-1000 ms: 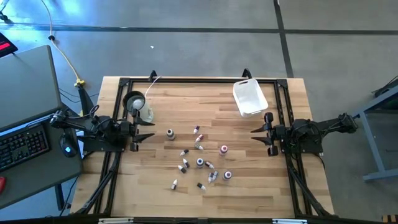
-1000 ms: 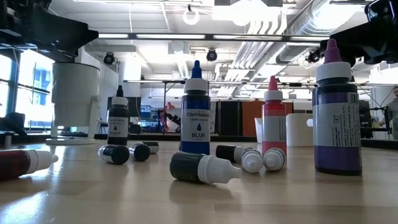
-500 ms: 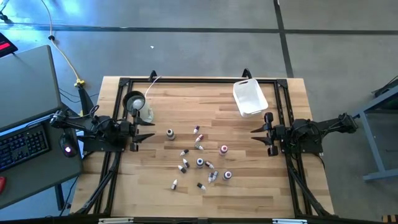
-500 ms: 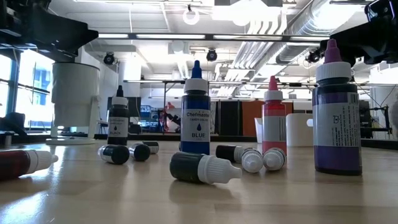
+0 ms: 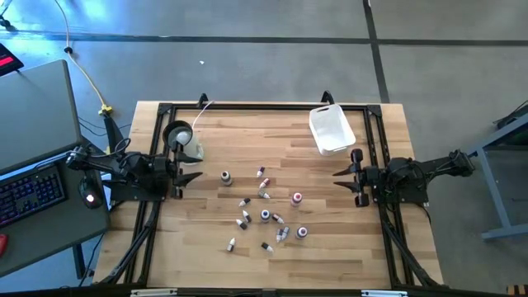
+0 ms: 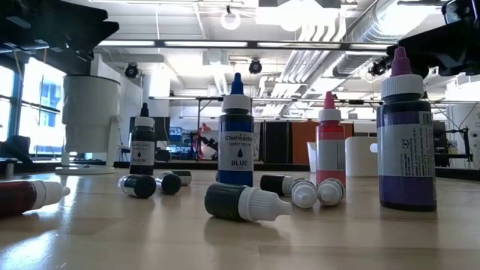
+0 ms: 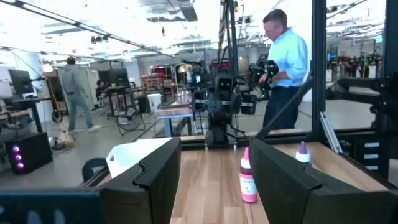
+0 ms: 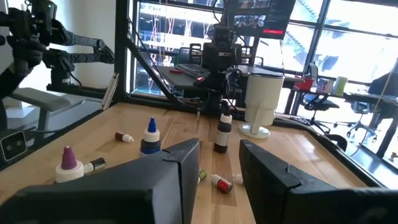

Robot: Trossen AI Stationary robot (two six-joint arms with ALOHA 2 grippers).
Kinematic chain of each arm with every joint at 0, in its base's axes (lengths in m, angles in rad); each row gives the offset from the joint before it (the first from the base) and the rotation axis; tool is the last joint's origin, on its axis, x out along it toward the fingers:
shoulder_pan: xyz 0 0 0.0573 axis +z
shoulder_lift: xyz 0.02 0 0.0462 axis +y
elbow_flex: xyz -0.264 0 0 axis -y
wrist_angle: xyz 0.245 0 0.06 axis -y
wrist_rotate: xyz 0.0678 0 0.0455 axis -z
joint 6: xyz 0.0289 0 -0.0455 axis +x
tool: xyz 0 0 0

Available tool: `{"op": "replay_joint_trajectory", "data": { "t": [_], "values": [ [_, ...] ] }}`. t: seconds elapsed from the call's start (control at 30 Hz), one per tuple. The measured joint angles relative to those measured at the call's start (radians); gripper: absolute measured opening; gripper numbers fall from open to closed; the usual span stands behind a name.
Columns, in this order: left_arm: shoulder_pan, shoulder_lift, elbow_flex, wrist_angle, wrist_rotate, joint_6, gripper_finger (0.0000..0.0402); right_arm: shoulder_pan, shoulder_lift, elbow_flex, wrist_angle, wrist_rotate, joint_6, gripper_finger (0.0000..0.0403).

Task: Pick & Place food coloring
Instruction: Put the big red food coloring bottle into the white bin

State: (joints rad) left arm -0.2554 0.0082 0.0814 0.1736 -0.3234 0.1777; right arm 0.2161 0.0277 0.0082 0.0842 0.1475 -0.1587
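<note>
Low view, nearest: a dark little bottle with a white cap (image 6: pixel 246 202) lies on its side on the table (image 6: pixel 240 247). It will roll if it is bumped.
Just behind it: two more white-capped bottles (image 6: pixel 304 191) lie side by side. A red one (image 6: pixel 30 196) lies at the picture's edge.
Standing bottles: the purple bottle (image 6: pixel 407 139), the blue bottle (image 6: pixel 237 139), the pink bottle (image 6: pixel 329 146) and the black bottle (image 6: pixel 142 150) stand up straight.
Where they all are: the food coloring (image 5: pixel 266 210) is spread out in the middle of the table, between the two arms and well apart from both.
How they will handle: I think they are light, small and made of smooth plastic. They could slip or tip over easily.
Where to hold: I would pinch a standing bottle across its round body, below the cap. A lying one is best pinched across its middle.
Left gripper (image 5: pixel 191 176): it waits at the left side, jaws partly apart, holding nothing.
Right gripper (image 5: pixel 345 180): it waits at the right side, jaws partly apart, holding nothing.
Far back: the white tub (image 5: pixel 331 129) sits in the far right corner. The white lamp (image 5: pixel 177 134) sits in the far left corner.
</note>
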Motion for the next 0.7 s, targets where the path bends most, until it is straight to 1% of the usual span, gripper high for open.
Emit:
{"op": "replay_joint_trajectory", "data": {
  "t": [0.07, 0.2, 0.23, 0.33, 0.37, 0.43, 0.47, 0.5, 0.57, 0.63, 0.7],
  "values": [
    [0.000, 0.001, 0.000, -0.002, 0.026, -0.002, 0.0186, 0.000, 0.001, 0.000, 0.023, 0.010, -0.032, 0.0108],
    [0.000, 0.009, 0.000, 0.016, 0.116, 0.015, 0.0186, 0.000, 0.000, 0.000, 0.191, 0.027, -0.055, 0.0108],
    [0.000, 0.009, 0.000, 0.019, 0.153, 0.029, 0.0186, 0.000, 0.000, 0.000, 0.227, 0.014, -0.079, 0.0108],
    [0.000, 0.009, 0.000, 0.021, 0.282, 0.058, 0.0186, 0.000, 0.000, 0.000, 0.320, -0.080, -0.187, 0.0108],
    [0.000, 0.009, 0.000, 0.020, 0.309, 0.058, 0.0186, 0.000, 0.000, 0.000, 0.346, -0.109, -0.207, 0.0108],
    [0.000, 0.009, 0.000, 0.017, 0.313, 0.040, 0.0186, 0.000, 0.000, 0.000, 0.387, -0.129, -0.217, 0.0108],
    [0.000, 0.009, 0.000, 0.017, 0.299, 0.029, 0.0186, 0.000, 0.000, 0.000, 0.403, -0.108, -0.217, 0.0108],
    [0.000, 0.009, 0.000, 0.016, 0.275, 0.011, 0.0186, 0.000, 0.000, 0.000, 0.419, -0.064, -0.216, 0.0108],
    [0.000, 0.009, 0.000, 0.004, 0.231, -0.044, 0.0186, 0.000, 0.000, 0.000, 0.441, 0.071, -0.218, 0.0108],
    [0.000, 0.009, 0.000, 0.002, 0.229, -0.076, 0.0186, 0.000, 0.000, 0.000, 0.460, 0.228, -0.235, 0.0108],
    [0.000, 0.009, 0.000, 0.003, 0.242, -0.077, 0.0186, 0.000, 0.000, 0.000, 0.478, 0.354, -0.234, 0.0108]
  ]
}}
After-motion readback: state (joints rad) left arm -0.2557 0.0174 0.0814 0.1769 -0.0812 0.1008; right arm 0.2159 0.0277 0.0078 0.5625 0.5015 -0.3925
